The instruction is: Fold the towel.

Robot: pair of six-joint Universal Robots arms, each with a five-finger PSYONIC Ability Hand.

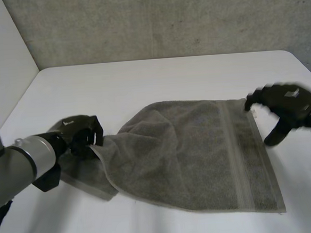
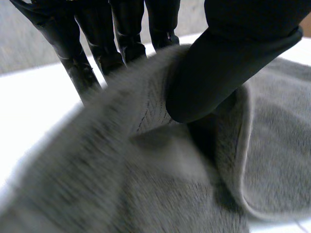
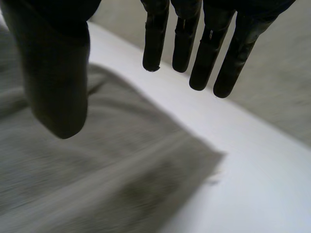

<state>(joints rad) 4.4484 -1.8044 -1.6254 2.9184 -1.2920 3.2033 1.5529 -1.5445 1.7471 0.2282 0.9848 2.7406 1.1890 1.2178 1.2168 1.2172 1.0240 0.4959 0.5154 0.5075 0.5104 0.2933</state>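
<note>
- While the towel is lying mostly flat on the table, head view, folding is only being started.
- Left wrist: its edge is being pinched by the left hand.
- Right wrist: straight fingers of the right hand are being held above a corner.

Grey towel with a paler woven band; white table.

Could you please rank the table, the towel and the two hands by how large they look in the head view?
1. table
2. towel
3. left hand and right hand: about alike, so not ranked.
</note>
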